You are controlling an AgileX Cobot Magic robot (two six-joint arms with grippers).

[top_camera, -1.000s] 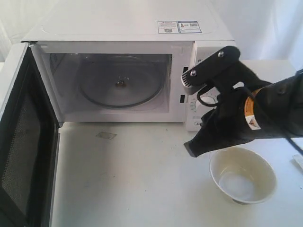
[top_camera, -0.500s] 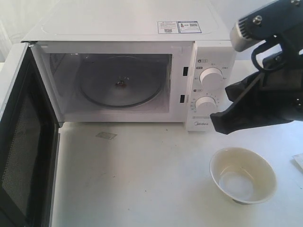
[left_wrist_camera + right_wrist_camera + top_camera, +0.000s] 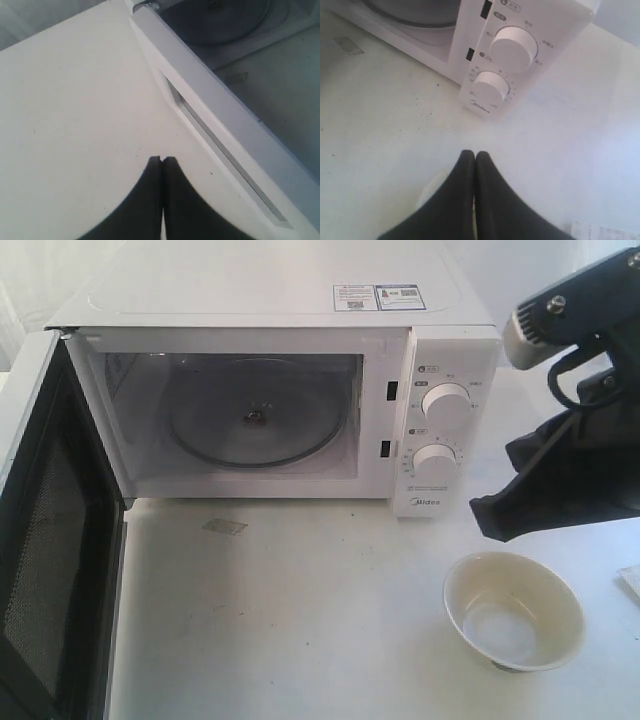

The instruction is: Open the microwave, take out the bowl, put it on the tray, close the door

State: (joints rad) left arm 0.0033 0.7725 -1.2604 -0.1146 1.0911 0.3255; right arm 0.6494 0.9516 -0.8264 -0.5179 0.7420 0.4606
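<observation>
The white microwave (image 3: 270, 300) stands with its door (image 3: 45, 540) swung wide open to the left. Its cavity holds only the glass turntable (image 3: 250, 420). The cream bowl (image 3: 513, 612) sits upright on the table in front of the dial panel (image 3: 445, 430), with nothing holding it. My right gripper (image 3: 482, 517) hangs shut and empty high above the bowl. In the right wrist view the right gripper (image 3: 474, 153) points toward the two dials (image 3: 514, 47), and the bowl's rim (image 3: 427, 192) peeks out beside the fingers. My left gripper (image 3: 162, 159) is shut and empty beside the door's edge (image 3: 220, 125). No tray is visible.
A small grey patch (image 3: 224, 527) lies on the white table (image 3: 300, 620) in front of the oven. A white object (image 3: 631, 582) shows at the table's right edge, with a printed scrap (image 3: 600, 232) near it.
My right gripper has drawn back up and to the right. The bowl stays where it was. The door has not moved.
</observation>
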